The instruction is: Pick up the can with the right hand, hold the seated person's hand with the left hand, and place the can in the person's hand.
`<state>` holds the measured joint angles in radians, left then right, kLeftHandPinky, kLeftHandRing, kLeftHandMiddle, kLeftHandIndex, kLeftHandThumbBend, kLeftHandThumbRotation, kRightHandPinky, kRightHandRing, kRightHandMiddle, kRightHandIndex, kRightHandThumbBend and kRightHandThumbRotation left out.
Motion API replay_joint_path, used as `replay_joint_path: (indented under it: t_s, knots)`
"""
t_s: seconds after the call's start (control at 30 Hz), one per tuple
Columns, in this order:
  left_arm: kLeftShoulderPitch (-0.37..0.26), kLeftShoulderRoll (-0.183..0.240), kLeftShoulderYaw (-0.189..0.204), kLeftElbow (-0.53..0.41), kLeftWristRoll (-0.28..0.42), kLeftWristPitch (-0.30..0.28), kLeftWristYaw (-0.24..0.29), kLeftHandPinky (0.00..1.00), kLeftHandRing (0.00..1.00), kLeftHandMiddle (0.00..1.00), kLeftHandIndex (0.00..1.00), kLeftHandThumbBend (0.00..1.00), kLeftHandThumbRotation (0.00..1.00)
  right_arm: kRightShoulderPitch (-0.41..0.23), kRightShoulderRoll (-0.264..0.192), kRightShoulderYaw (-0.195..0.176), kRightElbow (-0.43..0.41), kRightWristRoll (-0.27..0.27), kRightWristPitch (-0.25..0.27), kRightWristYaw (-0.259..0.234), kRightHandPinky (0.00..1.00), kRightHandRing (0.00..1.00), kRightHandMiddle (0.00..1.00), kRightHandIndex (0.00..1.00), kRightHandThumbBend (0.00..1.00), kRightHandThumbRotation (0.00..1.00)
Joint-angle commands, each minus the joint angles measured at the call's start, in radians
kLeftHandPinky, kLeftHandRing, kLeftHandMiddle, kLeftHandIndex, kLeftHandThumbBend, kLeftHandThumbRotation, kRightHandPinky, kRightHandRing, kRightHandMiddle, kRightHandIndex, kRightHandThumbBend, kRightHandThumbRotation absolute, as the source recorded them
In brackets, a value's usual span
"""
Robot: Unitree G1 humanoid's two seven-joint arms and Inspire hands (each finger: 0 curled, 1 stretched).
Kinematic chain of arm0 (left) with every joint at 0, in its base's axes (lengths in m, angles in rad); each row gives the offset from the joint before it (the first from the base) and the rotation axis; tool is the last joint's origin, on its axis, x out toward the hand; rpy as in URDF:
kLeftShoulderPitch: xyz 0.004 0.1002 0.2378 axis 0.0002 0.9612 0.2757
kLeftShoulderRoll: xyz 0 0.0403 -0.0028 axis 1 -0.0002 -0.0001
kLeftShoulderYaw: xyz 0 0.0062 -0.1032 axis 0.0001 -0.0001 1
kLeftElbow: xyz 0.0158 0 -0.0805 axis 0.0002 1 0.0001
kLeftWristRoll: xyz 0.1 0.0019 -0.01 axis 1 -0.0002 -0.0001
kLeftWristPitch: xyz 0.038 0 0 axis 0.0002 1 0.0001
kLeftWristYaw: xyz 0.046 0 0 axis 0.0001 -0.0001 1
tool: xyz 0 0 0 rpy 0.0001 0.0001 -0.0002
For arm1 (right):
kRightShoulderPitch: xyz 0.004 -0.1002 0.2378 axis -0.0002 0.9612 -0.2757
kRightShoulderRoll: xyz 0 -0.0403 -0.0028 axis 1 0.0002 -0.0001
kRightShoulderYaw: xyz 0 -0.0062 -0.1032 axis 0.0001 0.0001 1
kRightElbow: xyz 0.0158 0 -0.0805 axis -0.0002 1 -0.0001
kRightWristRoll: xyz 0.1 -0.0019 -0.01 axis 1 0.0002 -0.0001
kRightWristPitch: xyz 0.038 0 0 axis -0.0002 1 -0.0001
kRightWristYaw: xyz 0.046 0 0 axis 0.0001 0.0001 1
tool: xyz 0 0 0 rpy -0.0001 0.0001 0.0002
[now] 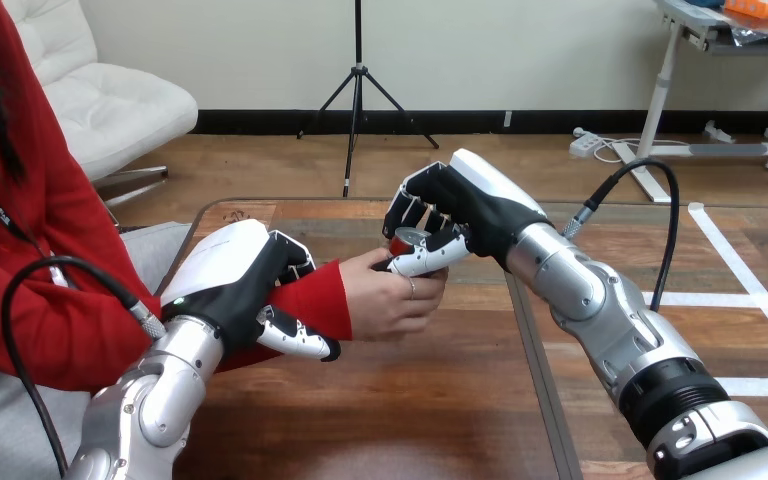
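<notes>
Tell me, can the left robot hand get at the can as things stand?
Probably not. The left robot hand is curled round the person's wrist, so it is busy, and the person's hand lies between it and the can, which the right robot hand grips.

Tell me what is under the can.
The person's hand is wrapped round the side of the can, which the right hand grips from the side. The can's base is hidden between both hands, so whether it rests on the palm cannot be told.

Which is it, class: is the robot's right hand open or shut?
Shut: the right hand curls its fingers round the can, over the person's hand.
</notes>
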<state>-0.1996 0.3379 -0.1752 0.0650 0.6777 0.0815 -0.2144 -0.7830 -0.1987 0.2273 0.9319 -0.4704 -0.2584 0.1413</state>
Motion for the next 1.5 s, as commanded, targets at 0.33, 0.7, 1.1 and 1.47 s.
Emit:
replay_joint_path:
  t_s: [0.33,0.7,1.1,1.47]
  knots:
    - [-0.222,-0.048,0.013,-0.139,-0.051,-0.050,0.043,0.22,0.29,0.37,0.38,0.74,0.00,-0.236,0.038,-0.006,-0.215,0.032,-0.017,0.010,0.30,0.36,0.42,0.45,0.64,0.00]
    - [-0.214,-0.050,0.019,-0.137,-0.061,-0.048,0.037,0.22,0.28,0.37,0.38,0.74,0.00,-0.239,0.024,-0.009,-0.219,0.029,-0.014,0.011,0.29,0.34,0.41,0.45,0.64,0.00]
    - [-0.208,-0.051,0.017,-0.140,-0.055,-0.046,0.036,0.22,0.29,0.37,0.37,0.73,0.00,-0.245,0.014,-0.014,-0.213,0.030,-0.026,0.007,0.28,0.33,0.40,0.45,0.65,0.00]
    - [-0.205,-0.044,0.013,-0.146,-0.049,-0.049,0.027,0.25,0.32,0.40,0.38,0.74,0.00,-0.245,0.000,-0.007,-0.219,0.005,-0.022,-0.013,0.27,0.33,0.40,0.45,0.66,0.00]
